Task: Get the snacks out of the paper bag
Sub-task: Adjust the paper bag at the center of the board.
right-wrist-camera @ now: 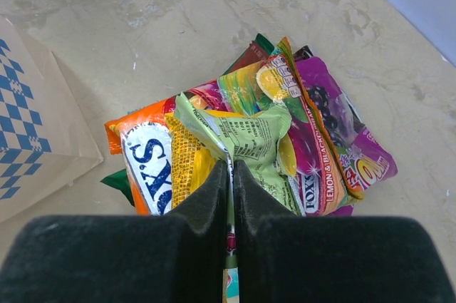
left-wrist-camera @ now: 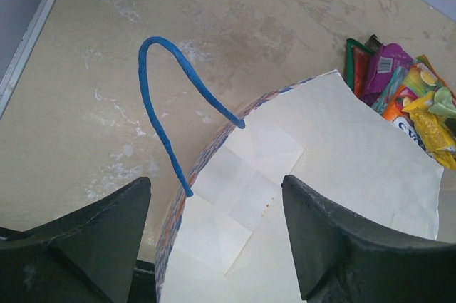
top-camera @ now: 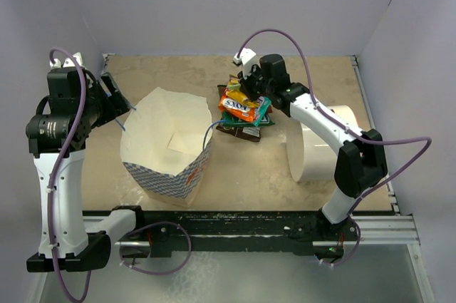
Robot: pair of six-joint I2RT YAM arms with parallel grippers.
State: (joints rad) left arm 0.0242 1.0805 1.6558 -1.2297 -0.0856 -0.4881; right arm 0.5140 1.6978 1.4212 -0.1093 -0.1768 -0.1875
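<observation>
The paper bag (top-camera: 169, 180), white with blue checks, stands open at centre left, and its inside looks bare. My left gripper (top-camera: 114, 98) is open beside the bag's left rim. In the left wrist view its fingers (left-wrist-camera: 215, 180) stand wide apart on either side of the rim (left-wrist-camera: 206, 157), and the blue string handle (left-wrist-camera: 160, 103) arches free. The snacks (top-camera: 242, 110) lie in a pile on the table right of the bag. My right gripper (top-camera: 249, 93) hovers over the pile. In the right wrist view this gripper (right-wrist-camera: 231, 164) is shut on a light green packet (right-wrist-camera: 249, 135).
A plain white cylinder (top-camera: 317, 146) lies on its side at the right, next to the right arm. Walls close the table at the back and sides. A corner of the bag (right-wrist-camera: 35, 132) shows left of the pile.
</observation>
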